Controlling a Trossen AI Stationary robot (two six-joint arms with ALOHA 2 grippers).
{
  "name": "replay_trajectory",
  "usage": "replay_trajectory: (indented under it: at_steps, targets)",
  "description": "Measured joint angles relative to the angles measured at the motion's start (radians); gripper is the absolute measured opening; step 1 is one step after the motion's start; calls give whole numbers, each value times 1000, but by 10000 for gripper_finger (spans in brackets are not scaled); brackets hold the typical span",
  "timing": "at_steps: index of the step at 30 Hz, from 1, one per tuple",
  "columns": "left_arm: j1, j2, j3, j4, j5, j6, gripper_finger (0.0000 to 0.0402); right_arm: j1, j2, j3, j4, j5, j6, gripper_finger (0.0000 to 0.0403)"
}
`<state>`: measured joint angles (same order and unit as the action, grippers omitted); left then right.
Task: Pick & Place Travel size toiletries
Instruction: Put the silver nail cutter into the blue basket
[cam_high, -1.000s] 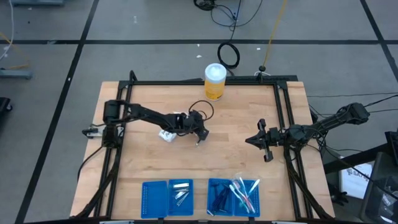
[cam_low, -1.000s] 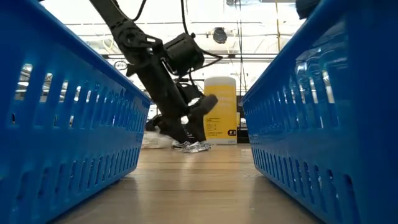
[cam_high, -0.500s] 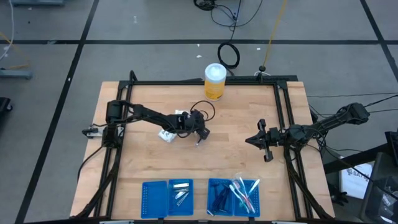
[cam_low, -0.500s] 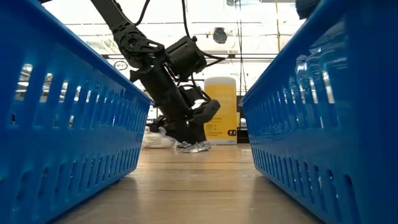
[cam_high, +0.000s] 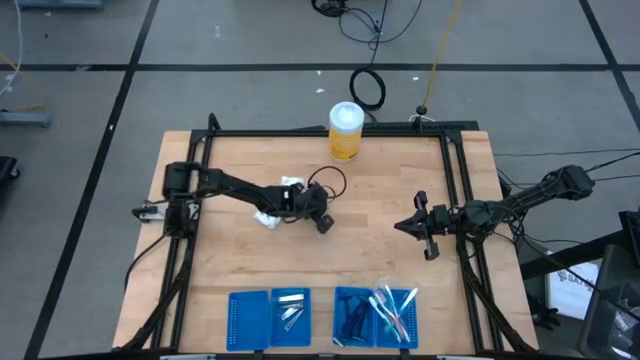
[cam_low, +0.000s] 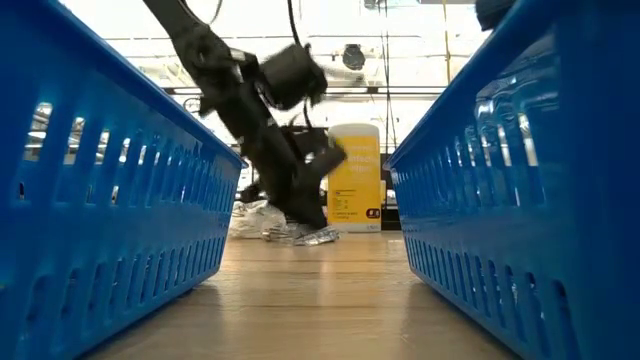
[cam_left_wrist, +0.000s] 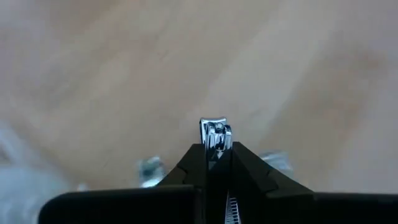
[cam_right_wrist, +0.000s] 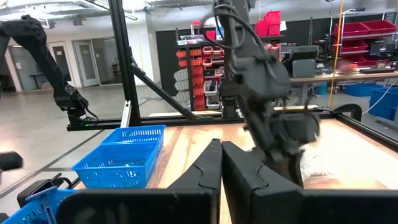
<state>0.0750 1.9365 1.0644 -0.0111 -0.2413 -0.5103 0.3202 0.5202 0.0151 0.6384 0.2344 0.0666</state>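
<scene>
My left gripper (cam_high: 322, 222) is at the table's middle, slanting down, shut on a small shiny silver toiletry piece (cam_left_wrist: 215, 134). In the low view the left gripper (cam_low: 308, 218) stands just above some loose toiletries: crinkled silver and white packets (cam_low: 300, 235) lying on the wood. More white packets (cam_high: 270, 214) lie under the left arm. My right gripper (cam_high: 400, 226) waits shut at the right side, level and clear of the table; its fingers (cam_right_wrist: 211, 163) touch nothing. My left gripper pinches the silver piece between its two fingertips, with the piece's rounded end (cam_left_wrist: 214, 126) sticking out past them. The fingers slant down from the table's left side, along the piece. Whether the piece is clear of the table does not show.
A yellow canister with a white lid (cam_high: 345, 130) stands at the far edge. Two blue trays (cam_high: 270, 318) (cam_high: 375, 315) with toiletries in them sit at the near edge. A black frame (cam_high: 455, 180) rims the table. Bare wood lies between the arms.
My left gripper has shut its fingers on the silver piece and rolled its wrist, staying over the same loose packets at the table's middle. The right arm has kept still.
</scene>
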Motion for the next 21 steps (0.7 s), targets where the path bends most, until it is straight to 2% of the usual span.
replay_trajectory:
  at_steps: [8, 12, 16, 18, 21]
  targets:
    - [-117, -229, 5, -26, -35, 74, 30, 0, 0, 0, 0, 0, 0, 4]
    - [-252, -334, 8, -57, -9, 93, 30, 0, 0, 0, 0, 0, 0, 4]
    - [-438, -344, 7, -132, 2, 170, 42, 0, 0, 0, 0, 0, 0, 4]
    - [-532, -340, 7, -154, 4, 132, 45, 0, 0, 0, 0, 0, 0, 4]
    - [-649, -327, 7, -163, 2, -54, 39, 0, 0, 0, 1, 0, 0, 4]
